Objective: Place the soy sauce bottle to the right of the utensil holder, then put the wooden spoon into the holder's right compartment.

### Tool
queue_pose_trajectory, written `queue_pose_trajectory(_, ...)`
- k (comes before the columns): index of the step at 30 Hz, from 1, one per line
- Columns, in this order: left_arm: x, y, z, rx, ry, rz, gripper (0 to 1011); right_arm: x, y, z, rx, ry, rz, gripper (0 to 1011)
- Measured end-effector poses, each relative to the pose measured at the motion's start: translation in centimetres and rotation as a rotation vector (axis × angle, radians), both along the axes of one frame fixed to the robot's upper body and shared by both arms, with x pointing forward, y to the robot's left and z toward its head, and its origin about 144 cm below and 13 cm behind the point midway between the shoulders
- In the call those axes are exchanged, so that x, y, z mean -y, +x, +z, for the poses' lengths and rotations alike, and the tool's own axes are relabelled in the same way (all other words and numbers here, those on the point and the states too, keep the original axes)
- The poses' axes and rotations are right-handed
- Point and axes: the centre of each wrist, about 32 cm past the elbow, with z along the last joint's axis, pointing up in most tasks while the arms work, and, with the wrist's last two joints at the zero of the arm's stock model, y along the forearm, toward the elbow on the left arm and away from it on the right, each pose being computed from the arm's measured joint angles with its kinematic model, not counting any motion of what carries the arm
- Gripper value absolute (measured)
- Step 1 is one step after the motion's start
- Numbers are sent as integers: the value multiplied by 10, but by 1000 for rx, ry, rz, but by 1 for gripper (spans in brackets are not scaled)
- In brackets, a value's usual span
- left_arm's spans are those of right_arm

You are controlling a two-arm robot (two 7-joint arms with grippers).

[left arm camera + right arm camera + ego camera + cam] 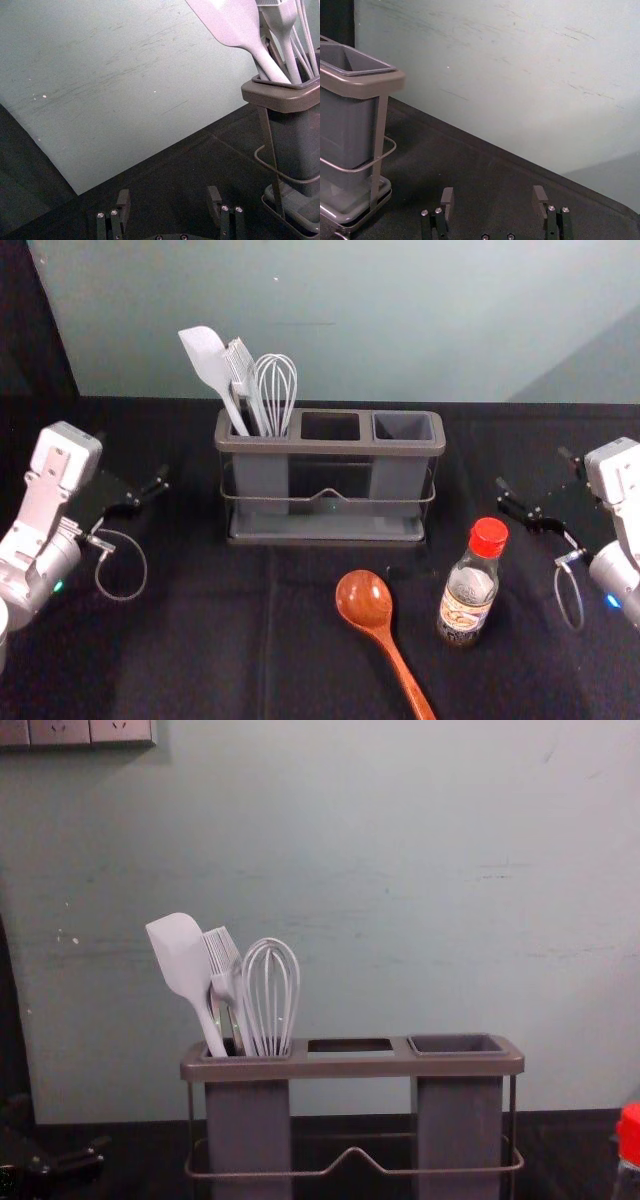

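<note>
In the head view, with the utensil holder (pixel 330 449) as the clock's centre and twelve toward the wall (pixel 400 350), the soy sauce bottle (pixel 468 595) stands upright at four o'clock. The wooden spoon (pixel 365 600) lies on the dark cloth (pixel 220 640) nearer half past five, bowl toward the holder, handle running off toward five. The left gripper (pixel 133 457) hangs at nine o'clock and the right gripper (pixel 532 468) at three, both well apart from bottle and spoon. The wrist views add what the head view leaves vague — the left gripper (pixel 169 200) has its fingers spread with a gap between, and so does the right gripper (pixel 493 200). From the chest, the bottle is mostly its red cap (pixel 629 1132) at the four-o'clock edge, while the spatula (pixel 180 955), brush (pixel 222 952) and whisk (pixel 271 990) rise clearly from the left compartment (pixel 248 1125); a socket panel (pixel 75 730) sits near ten.
</note>
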Motion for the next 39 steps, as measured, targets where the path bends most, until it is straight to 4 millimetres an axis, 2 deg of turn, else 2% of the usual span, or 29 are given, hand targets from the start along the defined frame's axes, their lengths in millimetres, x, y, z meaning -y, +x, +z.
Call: queue_pose_trajectory(39, 0, 0, 0, 0, 0, 0, 1005, 0, 0, 0, 0, 0, 0, 1002)
